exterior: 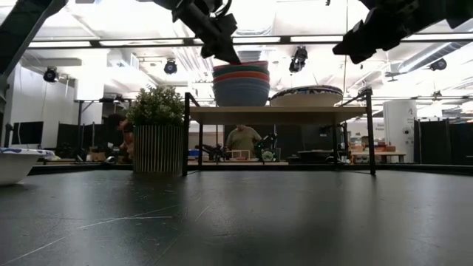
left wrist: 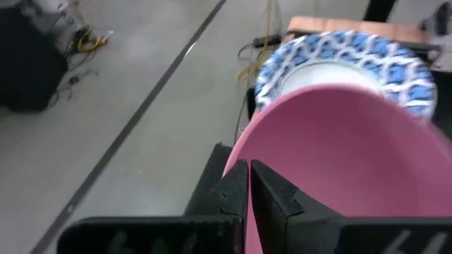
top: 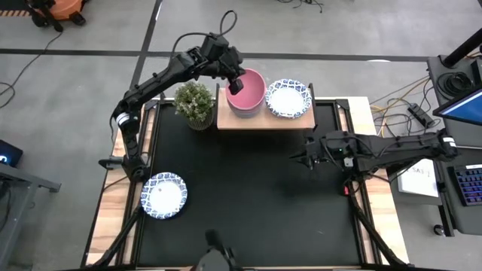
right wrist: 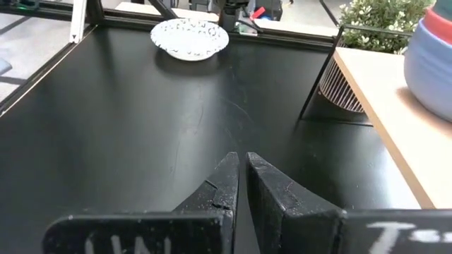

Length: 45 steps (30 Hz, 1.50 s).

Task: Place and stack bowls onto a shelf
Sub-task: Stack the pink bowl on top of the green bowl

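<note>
Left gripper (top: 235, 84): it sat up at the shelf's 9 o'clock end, fingers pinched onto the rim of the pink bowl (top: 248, 89); the left wrist view showed both fingers (left wrist: 236, 190) clamped together on that pink rim.

Pink bowl: top of a stack on the shelf; from the low view the stack (exterior: 242, 83) showed pink, red, green and blue layers, blue at the bottom.

Shelf (top: 263, 120): light wood, standing at the table's 12 o'clock edge, raised on dark legs in the low view.

Patterned bowl on shelf (top: 289, 98): white with a blue-patterned rim, just beside the pink stack at its 3 o'clock, apart from it in the high view.

Second patterned bowl (top: 163, 196): alone on the black table (top: 248, 196) at about 8 o'clock, well apart from the shelf.

Right gripper (top: 308, 154): it hovered over the table at about 3 o'clock, below the shelf's right end in the high view, fingers drawn together on nothing.

Potted plant (top: 194, 104): just beside the shelf's 9 o'clock end.

Background: a person (exterior: 242, 140) showed under the shelf in the low view.
</note>
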{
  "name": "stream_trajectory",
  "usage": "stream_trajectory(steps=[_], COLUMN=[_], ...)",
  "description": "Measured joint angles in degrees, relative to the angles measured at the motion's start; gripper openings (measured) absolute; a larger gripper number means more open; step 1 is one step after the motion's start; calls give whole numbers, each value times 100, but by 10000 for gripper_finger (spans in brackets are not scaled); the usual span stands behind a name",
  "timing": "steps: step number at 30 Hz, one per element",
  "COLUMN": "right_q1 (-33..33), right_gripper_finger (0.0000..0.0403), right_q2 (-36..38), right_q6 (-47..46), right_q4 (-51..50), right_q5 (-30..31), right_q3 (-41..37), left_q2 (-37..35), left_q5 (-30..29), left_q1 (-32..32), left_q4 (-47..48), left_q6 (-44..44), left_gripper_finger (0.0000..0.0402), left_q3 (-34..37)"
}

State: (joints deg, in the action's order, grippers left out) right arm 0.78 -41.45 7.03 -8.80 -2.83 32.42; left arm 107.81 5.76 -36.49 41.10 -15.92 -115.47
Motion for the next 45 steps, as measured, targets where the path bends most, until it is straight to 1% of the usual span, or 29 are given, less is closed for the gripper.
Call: stream_trajectory(steps=[5,8,10,12,15,17,19,21,24,29,33,37,39,42,45], right_q1=[0,0,0,-2,12,91,286,561,1019,1813,2288,2681,2819,2935,2962], right_gripper_finger=[18,18,18,18,18,18,18,18,18,17,17,17,17,17,17], right_q2=[-169,-253,-317,-407,-587,-719,-865,-1040,-1409,-2106,-2685,-3338,-3715,-4329,-4887], right_q6=[2,4,-9,-86,-104,27,97,53,118,294,446,455,453,445,503], right_q4=[171,289,545,910,1548,1951,2111,2109,2037,1850,1850,1602,1300,938,763], right_q5=[-2,-1,26,235,746,1030,1167,1186,1066,490,440,370,144,-183,-212], right_q3=[0,0,0,0,0,3,122,386,855,1742,2507,3397,3932,4696,5345], left_q2=[0,0,-15,-81,-312,-551,-864,-1226,-1881,-2989,-3793,-4407,-4677,-4996,-5249], left_q5=[-76,-74,-74,-72,-8,82,125,132,252,261,249,246,232,232,232], left_q1=[-49,-49,-47,-36,-3,23,55,132,354,819,1057,1125,1131,1138,1186], left_q4=[144,173,230,357,546,624,702,638,281,-950,-1902,-2519,-2800,-3194,-3498], left_q6=[301,304,301,287,190,154,146,162,319,576,827,1108,1265,1515,1633], left_gripper_finger=[0,0,0,0,0,0,0,0,0,0,0,0,0,0,0], left_q3=[21,-3,-76,-197,-305,-246,-59,268,1118,2864,3975,4878,5260,5763,6199])
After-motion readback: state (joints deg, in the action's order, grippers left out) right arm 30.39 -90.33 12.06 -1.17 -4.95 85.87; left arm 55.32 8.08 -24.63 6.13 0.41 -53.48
